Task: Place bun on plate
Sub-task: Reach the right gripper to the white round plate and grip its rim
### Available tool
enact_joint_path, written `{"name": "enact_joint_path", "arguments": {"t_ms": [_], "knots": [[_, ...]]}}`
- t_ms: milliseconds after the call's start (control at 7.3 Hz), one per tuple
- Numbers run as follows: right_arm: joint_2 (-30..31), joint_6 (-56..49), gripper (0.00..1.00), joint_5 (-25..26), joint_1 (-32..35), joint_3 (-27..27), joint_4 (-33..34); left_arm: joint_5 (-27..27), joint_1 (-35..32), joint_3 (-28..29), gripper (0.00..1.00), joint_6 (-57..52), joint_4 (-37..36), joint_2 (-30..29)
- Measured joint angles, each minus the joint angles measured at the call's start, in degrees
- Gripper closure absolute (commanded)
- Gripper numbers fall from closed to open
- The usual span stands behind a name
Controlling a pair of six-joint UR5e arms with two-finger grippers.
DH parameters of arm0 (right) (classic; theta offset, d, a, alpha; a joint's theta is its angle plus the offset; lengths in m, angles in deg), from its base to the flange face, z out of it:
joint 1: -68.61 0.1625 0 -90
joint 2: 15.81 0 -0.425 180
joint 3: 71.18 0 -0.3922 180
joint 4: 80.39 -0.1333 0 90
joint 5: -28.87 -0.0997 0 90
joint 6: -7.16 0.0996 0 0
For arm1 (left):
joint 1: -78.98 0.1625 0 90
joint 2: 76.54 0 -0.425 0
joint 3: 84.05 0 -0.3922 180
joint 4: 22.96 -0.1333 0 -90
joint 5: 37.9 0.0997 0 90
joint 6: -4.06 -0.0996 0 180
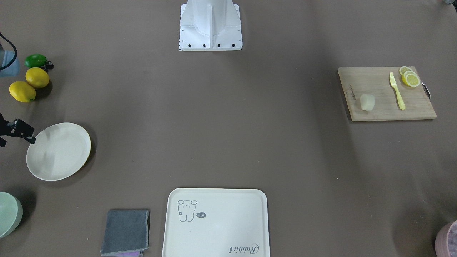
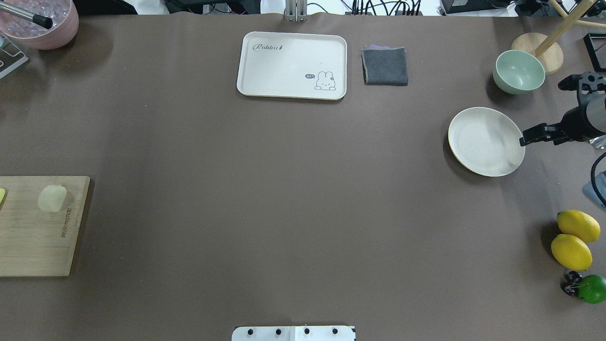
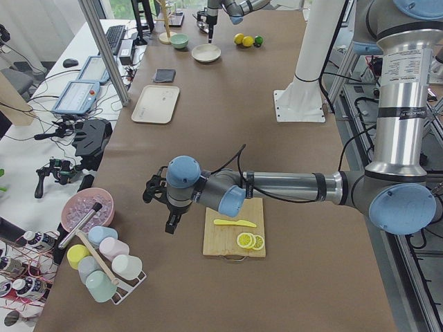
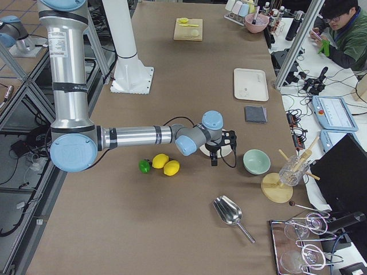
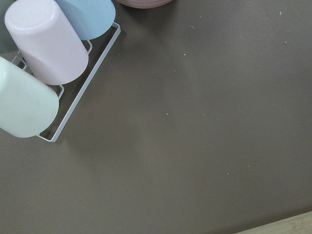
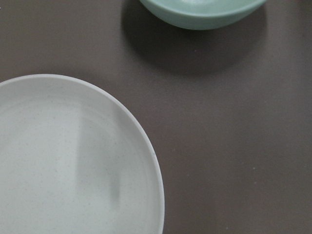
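Observation:
The bun is a small pale lump lying on a wooden cutting board; the overhead view shows the bun at the far left. The round cream plate sits bare on the table at the other end, and its rim fills the lower left of the right wrist view. My right gripper hangs just beside the plate's outer rim, its fingers wide open and holding nothing. My left gripper hovers past the board's far side near a cup rack; I cannot tell whether it is open or shut.
A yellow knife and lemon slices share the board. A pale green bowl, two lemons and a lime surround the plate. The bear tray and grey cloth lie far across. A cup rack stands near the left gripper.

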Motion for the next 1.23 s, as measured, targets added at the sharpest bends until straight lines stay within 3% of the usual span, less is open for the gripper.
{"name": "enact_joint_path", "arguments": {"t_ms": [274, 411, 548, 685, 822, 1233], "knots": [[-0.5, 1.8, 0.06, 0.4, -1.2, -0.8, -0.6, 0.0, 0.0, 0.0, 0.02, 0.0, -0.1, -0.1], [-0.5, 1.9, 0.14, 0.5, -1.5, -1.2, -0.7, 0.0, 0.0, 0.1, 0.02, 0.0, 0.0, -0.1], [-0.5, 2.0, 0.5, 0.5, -1.8, -1.5, -0.7, 0.0, 0.0, 0.1, 0.02, 0.0, 0.0, -0.1], [-0.5, 2.0, 0.96, 0.6, -2.1, -1.7, -0.7, 0.0, 0.0, 0.1, 0.02, 0.0, 0.0, -0.2], [-0.5, 2.0, 1.0, 0.6, -2.3, -1.7, -0.7, 0.0, 0.0, 0.1, 0.02, 0.0, 0.0, -0.1], [-0.6, 2.0, 1.0, 0.9, -2.7, -1.3, -0.8, 0.0, 0.0, 0.0, 0.02, 0.0, -0.1, 0.0]]}}
